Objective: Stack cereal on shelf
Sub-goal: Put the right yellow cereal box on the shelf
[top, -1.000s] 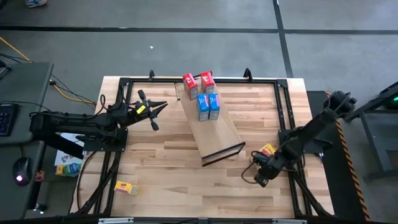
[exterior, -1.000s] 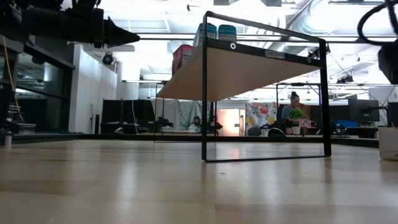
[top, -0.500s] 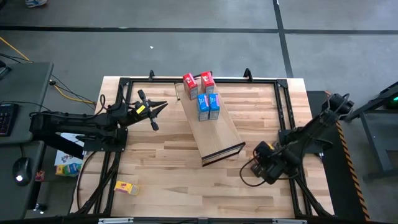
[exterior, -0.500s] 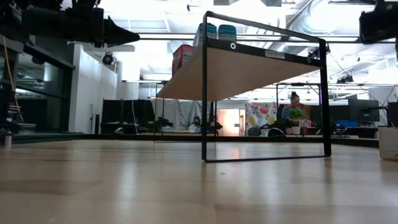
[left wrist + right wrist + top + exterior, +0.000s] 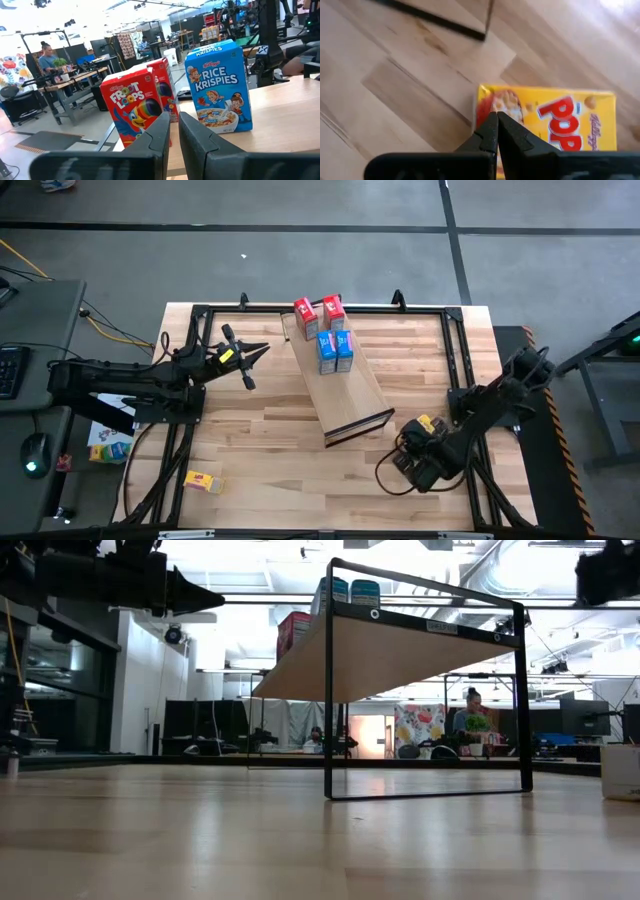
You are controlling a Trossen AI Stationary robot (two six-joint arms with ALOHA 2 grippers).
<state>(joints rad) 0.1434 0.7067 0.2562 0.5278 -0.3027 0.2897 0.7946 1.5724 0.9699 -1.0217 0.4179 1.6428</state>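
The shelf (image 5: 340, 385) runs slanted across the table's middle. Two red cereal boxes (image 5: 318, 311) and two blue ones (image 5: 335, 350) stand upright on its far half. One yellow box (image 5: 430, 423) lies flat on the table, front up, by the shelf's near right corner. Another yellow box (image 5: 204, 480) lies near the front left. My right gripper (image 5: 496, 118) is shut and points steeply down at the yellow box's (image 5: 545, 120) end. My left gripper (image 5: 255, 352) is shut and level, left of the shelf, facing the red boxes (image 5: 135, 107) and a blue one (image 5: 217, 85). My right gripper's shut fingertips (image 5: 490, 125) come from above at a slant. They stand over the end of the yellow box's printed front (image 5: 487, 102). I cannot tell whether they touch it. The box lies flat on the table.
A black tube frame (image 5: 300, 308) runs around the table's working area. The shelf stands raised on a thin black end frame (image 5: 425, 790), with open room beneath it. Bare tabletop lies between the shelf and the left arm. People and desks show far behind.
My right gripper has tipped from a shallow slant to point steeply down beside the yellow box. Its wrist has risen a little and shifted toward the table's near edge. It has stayed shut. The boxes and shelf stand as before.
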